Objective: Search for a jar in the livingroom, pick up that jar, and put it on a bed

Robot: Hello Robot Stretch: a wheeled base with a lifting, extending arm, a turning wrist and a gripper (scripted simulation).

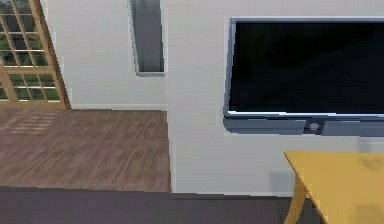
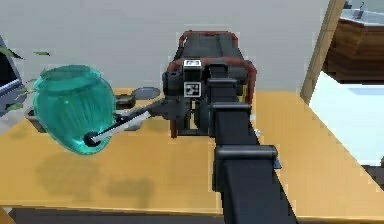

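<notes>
End effector [image 2: 100, 138] points left from the arm, its fingertips at the lower right side of the teal jar [image 2: 62, 100]. The jar stands upright over the left part of the bench [image 2: 150, 185]. The end effector holds it.

We see a home living room: a wall-mounted television [image 1: 305, 65], a wood-framed glazed door [image 1: 28, 55], plank flooring [image 1: 85, 145] and a yellow table [image 1: 340, 185].

We see a teal jar [image 2: 65, 100], see-through and glossy like glass — and a yellow table [image 2: 150, 190] of smooth, matt wood. The arm [image 2: 245, 175] looks matt black, the television [image 1: 305, 60] screen glossy dark, the floor [image 1: 80, 145] brown wooden planks.
</notes>
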